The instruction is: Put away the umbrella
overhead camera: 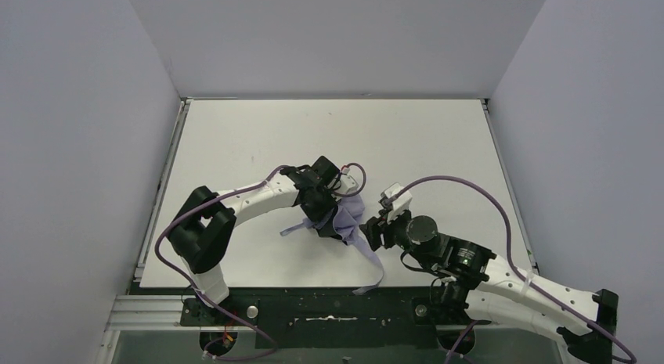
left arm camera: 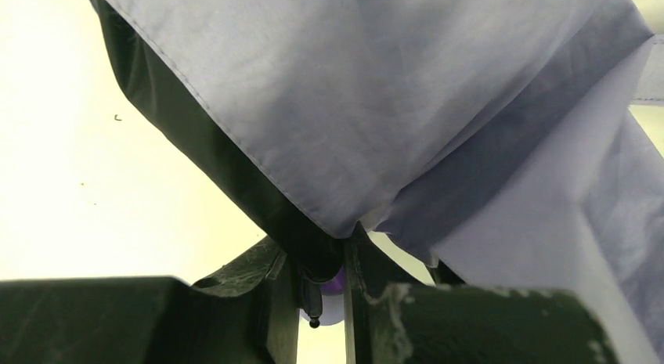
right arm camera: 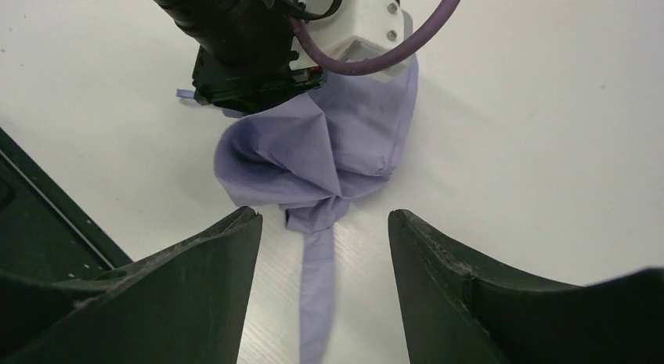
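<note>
The umbrella [overhead camera: 349, 219] is a bunched heap of pale lavender fabric near the table's front middle, with a long fabric strap [overhead camera: 373, 272] trailing toward the front edge. My left gripper [overhead camera: 327, 227] is shut on the umbrella; in the left wrist view the fabric [left arm camera: 376, 106] fills much of the frame and a black rib tip [left arm camera: 314, 321] sits between the jaws. My right gripper [overhead camera: 371, 232] is open just right of the fabric. In the right wrist view the umbrella [right arm camera: 313, 156] lies ahead of the open fingers [right arm camera: 211, 262], with the strap [right arm camera: 317, 293] running between them, untouched.
The white table [overhead camera: 258, 137] is bounded by grey walls at the back and sides. A black strip with the arm bases [overhead camera: 329, 305] runs along the front edge. Purple cables [overhead camera: 470, 188] loop over both arms.
</note>
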Action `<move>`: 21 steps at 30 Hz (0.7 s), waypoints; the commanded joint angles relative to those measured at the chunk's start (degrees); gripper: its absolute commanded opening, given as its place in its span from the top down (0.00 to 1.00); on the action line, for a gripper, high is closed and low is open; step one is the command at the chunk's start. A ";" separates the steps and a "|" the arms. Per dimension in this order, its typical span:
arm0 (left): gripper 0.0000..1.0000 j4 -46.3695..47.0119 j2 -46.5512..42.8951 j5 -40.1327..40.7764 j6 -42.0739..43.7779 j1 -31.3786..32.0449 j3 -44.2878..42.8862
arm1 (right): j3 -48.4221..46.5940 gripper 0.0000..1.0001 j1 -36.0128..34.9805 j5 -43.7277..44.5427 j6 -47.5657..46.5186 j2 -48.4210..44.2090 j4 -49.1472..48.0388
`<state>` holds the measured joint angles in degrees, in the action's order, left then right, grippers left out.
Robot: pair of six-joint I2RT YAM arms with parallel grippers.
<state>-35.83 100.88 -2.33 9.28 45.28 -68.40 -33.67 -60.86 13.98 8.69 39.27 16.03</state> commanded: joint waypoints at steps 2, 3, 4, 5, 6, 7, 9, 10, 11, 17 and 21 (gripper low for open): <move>1.00 2.00 -1.57 5.10 0.21 0.11 -0.05 | 3.97 0.39 -0.47 1.32 18.64 3.95 -15.94; 1.00 1.93 -1.52 5.25 0.14 0.10 -0.06 | 4.61 0.39 -0.43 2.45 21.01 5.25 -19.49; 1.00 1.78 -1.40 5.26 0.04 0.03 -0.07 | 4.97 0.40 -0.40 3.49 22.93 6.77 -21.81; 1.00 1.55 -1.32 5.18 -0.07 0.11 -0.13 | 5.25 0.41 -0.49 4.22 24.87 8.63 -24.29; 1.00 1.34 -1.23 5.12 -0.12 0.08 -0.19 | 5.36 0.42 -0.60 4.37 25.73 10.46 -26.96; 1.00 1.22 -1.08 5.06 -0.21 0.13 -0.14 | 5.28 0.42 -0.79 4.08 26.01 12.29 -29.37; 1.00 1.14 -0.98 4.99 -0.31 0.09 -0.11 | 4.32 0.43 -1.35 3.75 26.19 15.40 -31.92; 1.00 1.12 -0.93 5.00 -0.36 0.13 -0.15 | 3.90 0.42 -1.69 3.32 26.20 16.69 -32.93; 1.00 1.12 -0.95 5.07 -0.39 0.15 -0.13 | 3.49 0.42 -1.87 2.68 26.33 17.74 -33.71; 1.00 0.34 -0.60 5.30 -0.40 0.08 -0.59 | 0.74 0.42 -5.22 5.54 29.38 21.78 -28.84; 1.00 0.41 -0.60 5.09 -0.49 0.07 -0.49 | 0.29 0.43 -7.66 11.77 34.47 23.21 -22.18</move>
<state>-35.29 100.88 0.45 9.19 45.34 -68.38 -30.79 -66.57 18.06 37.01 61.80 -8.40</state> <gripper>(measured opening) 0.159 0.573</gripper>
